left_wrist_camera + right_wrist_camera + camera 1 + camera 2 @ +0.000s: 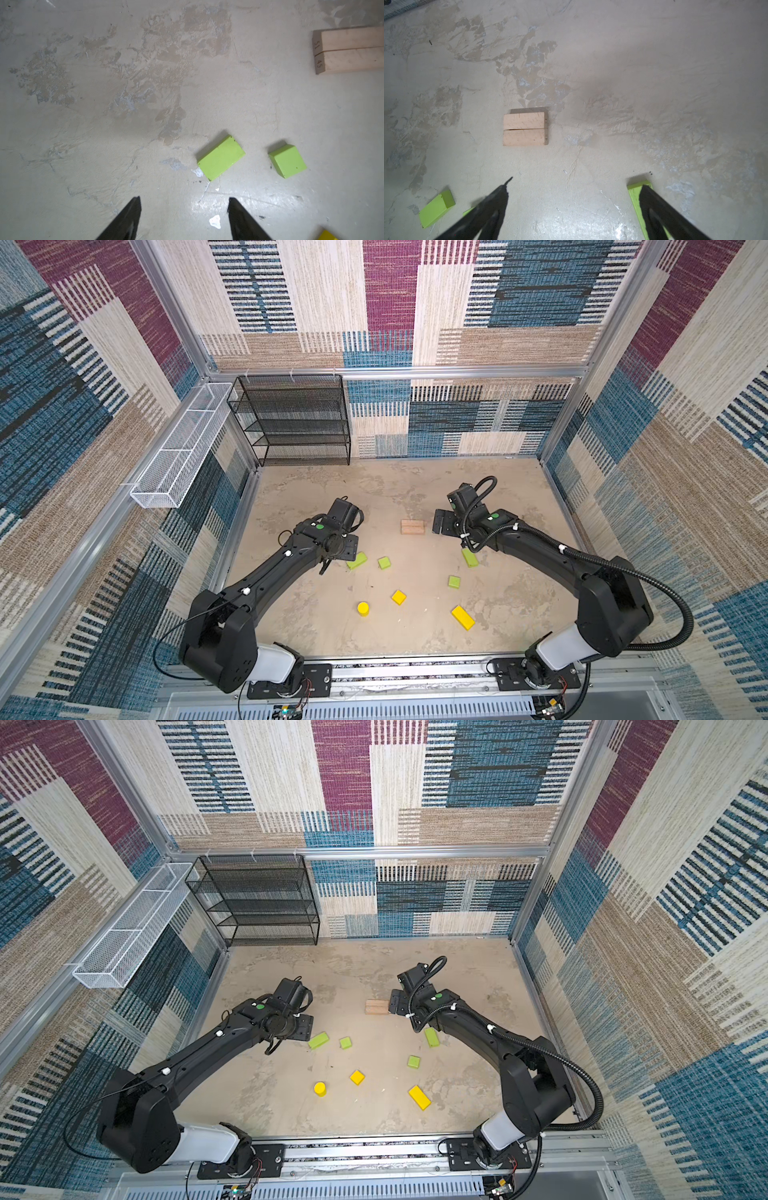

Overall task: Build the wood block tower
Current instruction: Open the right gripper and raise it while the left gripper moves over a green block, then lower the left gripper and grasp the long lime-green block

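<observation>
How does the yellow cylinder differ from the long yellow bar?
The yellow cylinder is round; the long yellow bar is rectangular and longer. The cylinder stands on its flat end; the bar lies flat and slanted. In both top views the cylinder sits to the left, the bar to the right. Both are yellow and lie alone, with nothing touching them.
</observation>
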Motion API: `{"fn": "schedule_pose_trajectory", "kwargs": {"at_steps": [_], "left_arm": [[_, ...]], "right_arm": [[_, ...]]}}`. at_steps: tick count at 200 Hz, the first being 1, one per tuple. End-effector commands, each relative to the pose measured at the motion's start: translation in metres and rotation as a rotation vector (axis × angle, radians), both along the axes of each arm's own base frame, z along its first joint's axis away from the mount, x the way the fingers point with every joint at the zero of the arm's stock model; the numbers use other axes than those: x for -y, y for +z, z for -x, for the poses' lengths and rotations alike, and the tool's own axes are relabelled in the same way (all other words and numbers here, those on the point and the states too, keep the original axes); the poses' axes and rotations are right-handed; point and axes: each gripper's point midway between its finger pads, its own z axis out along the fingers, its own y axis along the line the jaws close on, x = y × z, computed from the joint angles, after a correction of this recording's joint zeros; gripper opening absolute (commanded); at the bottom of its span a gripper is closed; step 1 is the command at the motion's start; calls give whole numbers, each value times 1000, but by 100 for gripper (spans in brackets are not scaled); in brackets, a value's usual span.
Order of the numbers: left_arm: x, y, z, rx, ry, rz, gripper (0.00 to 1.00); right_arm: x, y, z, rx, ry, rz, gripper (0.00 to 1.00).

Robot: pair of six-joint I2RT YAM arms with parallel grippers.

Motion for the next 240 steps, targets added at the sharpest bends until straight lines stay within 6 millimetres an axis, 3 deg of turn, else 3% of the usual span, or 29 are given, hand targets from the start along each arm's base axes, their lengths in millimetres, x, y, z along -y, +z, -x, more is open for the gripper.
{"fn": "schedule_pose_trajectory", "kwargs": {"at_steps": [1,94,160,240], "left_arm": [[7,-9,8,-69,-93,-5,73],[17,-68,4,-278,-202,-90,76],[30,-79,5,-328,-233,-41,76],[33,-95,11,-392,-138,-4,48]], "right_arm": [[1,8,-2,43,3,-23,99],[24,14,13,96,-3,-41,99],[31,12,16,100,-12,-48,99],[23,14,8,101,4,-69,99]]}}
